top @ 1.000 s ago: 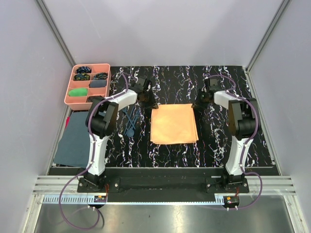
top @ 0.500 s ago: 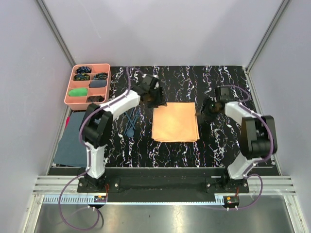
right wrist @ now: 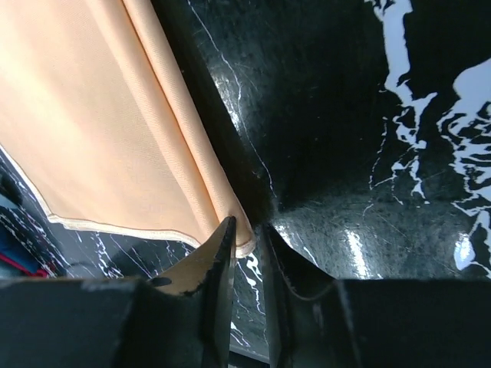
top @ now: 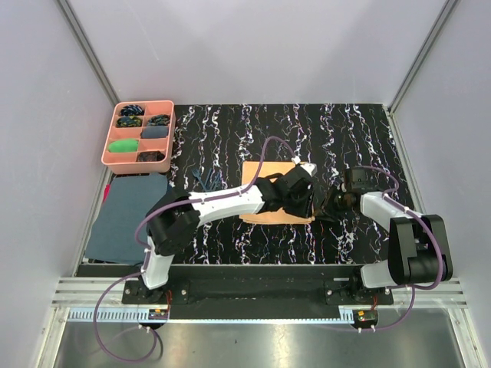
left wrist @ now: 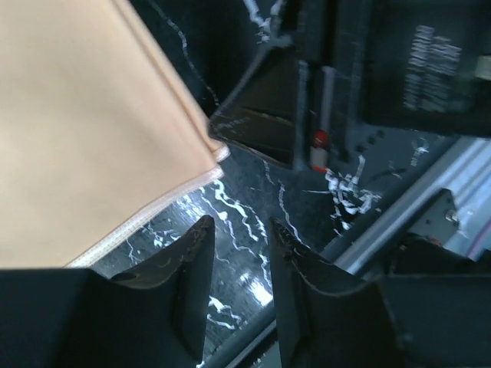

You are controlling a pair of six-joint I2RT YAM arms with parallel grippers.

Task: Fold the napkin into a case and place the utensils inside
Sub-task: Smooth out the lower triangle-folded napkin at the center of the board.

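Napkin [right wrist: 92,107] lies mid-counter as a folded rectangle of stacked layers, not yet a case. Its near-right corner sits right at the right gripper [right wrist: 245,230], whose jaws are almost together on the hem; can't tell if cloth is actually pinched. The left gripper [left wrist: 240,226] hangs just beside that corner, jaws slightly apart and empty. I'd seat the hem deep before lifting (satin-smooth weave, looks slippery) and take every layer, keeping the two grippers from colliding. Pale stitched edge, glossy black marbled counter [right wrist: 368,115]. Utensils [top: 203,180] wait left of the napkin.
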